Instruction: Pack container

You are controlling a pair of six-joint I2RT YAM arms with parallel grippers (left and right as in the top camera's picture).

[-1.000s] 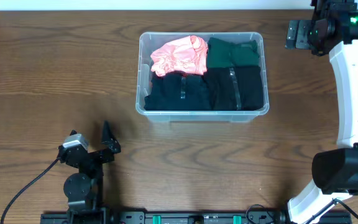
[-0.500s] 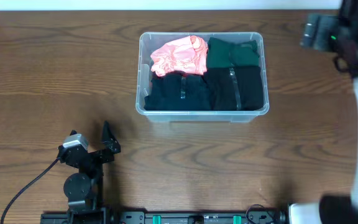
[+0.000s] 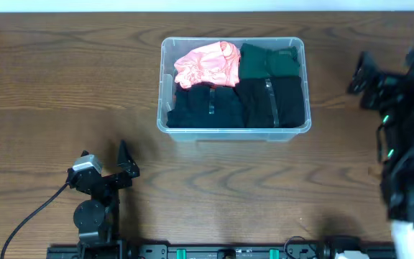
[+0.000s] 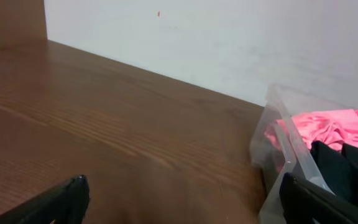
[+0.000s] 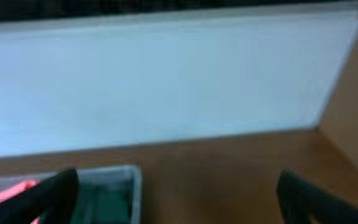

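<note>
container on desk packed: pink garment, green garment, 2 black garments; left hand released, empty; right hand released, motion-blurred overhead, right of container

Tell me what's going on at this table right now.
Nothing is being handled at this instant. The clear container holds a pink garment, a green garment and two black garments. The left gripper sits open and empty, apart from the container and nearer the robot. The right gripper, also open and empty, is off to the container's right, and its arm looks blurred in the overhead view. Packing looks done or nearly so.
</note>
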